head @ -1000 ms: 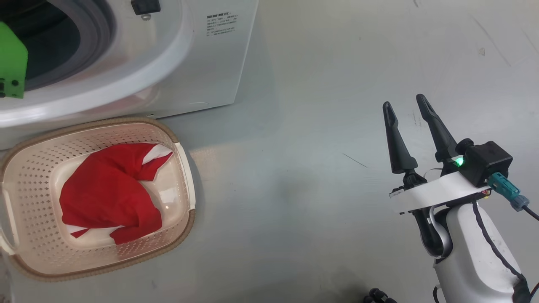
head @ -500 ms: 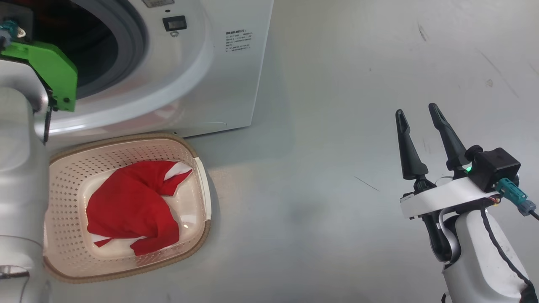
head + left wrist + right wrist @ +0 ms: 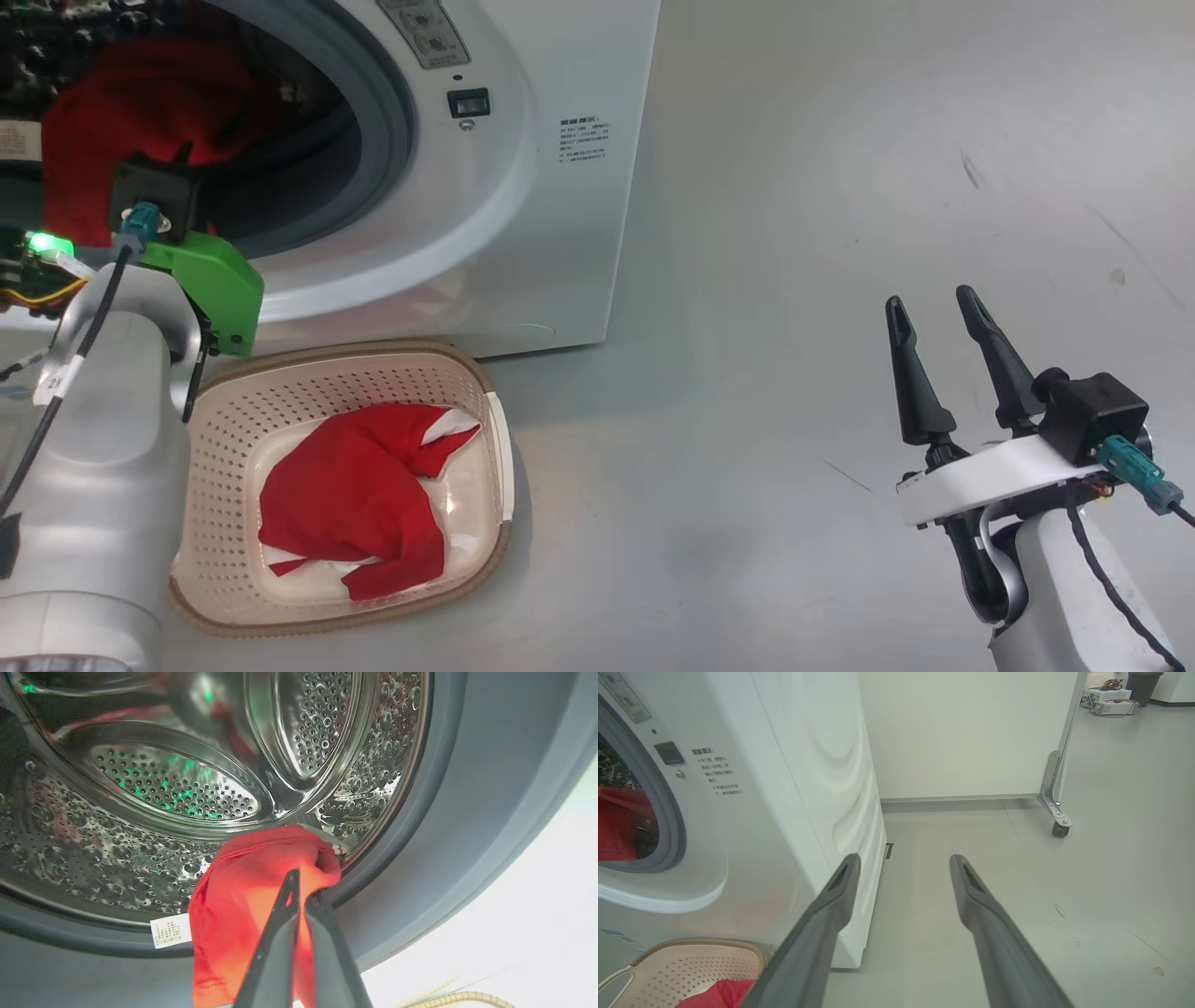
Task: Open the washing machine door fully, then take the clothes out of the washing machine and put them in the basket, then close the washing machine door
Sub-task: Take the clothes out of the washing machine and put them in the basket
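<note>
The white washing machine (image 3: 523,187) stands with its mouth open; the washing machine door is out of view. In the left wrist view my left gripper (image 3: 302,890) is shut on a red garment (image 3: 238,891) that hangs over the grey rubber ring (image 3: 467,812) at the rim of the steel drum (image 3: 187,793). From the head this red garment (image 3: 131,121) shows in the mouth above my left wrist (image 3: 201,280). The cream basket (image 3: 224,439) sits on the floor below the mouth and holds more red clothes (image 3: 355,495). My right gripper (image 3: 934,308) is open and empty, far right of the machine.
Bare grey floor (image 3: 747,373) stretches between the basket and my right arm. A white partition panel (image 3: 971,732) on a caster (image 3: 1059,828) stands behind the machine's right side. A white label tag (image 3: 170,933) hangs from the held garment.
The head camera has turned, so the whole scene has slid right and down. The red garment in the drum's mouth has come into view. The right gripper stays open.
</note>
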Available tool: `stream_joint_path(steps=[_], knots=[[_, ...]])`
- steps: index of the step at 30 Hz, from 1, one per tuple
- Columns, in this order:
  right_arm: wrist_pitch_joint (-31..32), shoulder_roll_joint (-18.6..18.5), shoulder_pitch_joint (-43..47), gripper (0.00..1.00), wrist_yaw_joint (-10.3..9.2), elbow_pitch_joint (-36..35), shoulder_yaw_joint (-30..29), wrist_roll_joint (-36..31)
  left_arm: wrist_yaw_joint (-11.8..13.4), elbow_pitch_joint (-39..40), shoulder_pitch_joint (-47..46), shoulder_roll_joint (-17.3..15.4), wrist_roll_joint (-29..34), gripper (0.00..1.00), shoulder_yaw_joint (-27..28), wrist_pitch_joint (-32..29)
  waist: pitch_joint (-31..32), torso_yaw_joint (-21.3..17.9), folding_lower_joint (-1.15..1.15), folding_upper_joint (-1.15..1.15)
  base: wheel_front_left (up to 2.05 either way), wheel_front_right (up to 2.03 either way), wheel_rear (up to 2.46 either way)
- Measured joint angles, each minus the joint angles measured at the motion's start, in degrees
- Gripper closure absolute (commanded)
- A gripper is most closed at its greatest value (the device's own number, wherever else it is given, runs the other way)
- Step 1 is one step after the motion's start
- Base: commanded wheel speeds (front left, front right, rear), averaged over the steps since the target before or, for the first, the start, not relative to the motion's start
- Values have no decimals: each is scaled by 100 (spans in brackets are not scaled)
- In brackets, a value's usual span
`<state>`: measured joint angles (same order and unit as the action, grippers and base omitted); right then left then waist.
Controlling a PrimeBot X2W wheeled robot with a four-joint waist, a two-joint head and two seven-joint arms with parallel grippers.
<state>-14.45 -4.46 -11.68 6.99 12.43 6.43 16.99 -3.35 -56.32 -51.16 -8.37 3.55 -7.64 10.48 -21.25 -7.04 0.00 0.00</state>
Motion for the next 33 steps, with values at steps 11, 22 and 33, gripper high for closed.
stream_joint_path(steps=[11,22,33], knots=[[0,-42,385,0,0,66,-151,0,-56,45,608,108,-147,100,22,332,642,273,0,0,0,0,0],[0,-35,731,0,0,100,-185,-1,-103,701,1366,136,-401,100,143,394,1184,441,0,0,0,0,0],[0,-35,969,0,0,94,-250,-1,-104,2103,2134,162,-503,100,202,396,1529,626,0,0,0,0,0]])
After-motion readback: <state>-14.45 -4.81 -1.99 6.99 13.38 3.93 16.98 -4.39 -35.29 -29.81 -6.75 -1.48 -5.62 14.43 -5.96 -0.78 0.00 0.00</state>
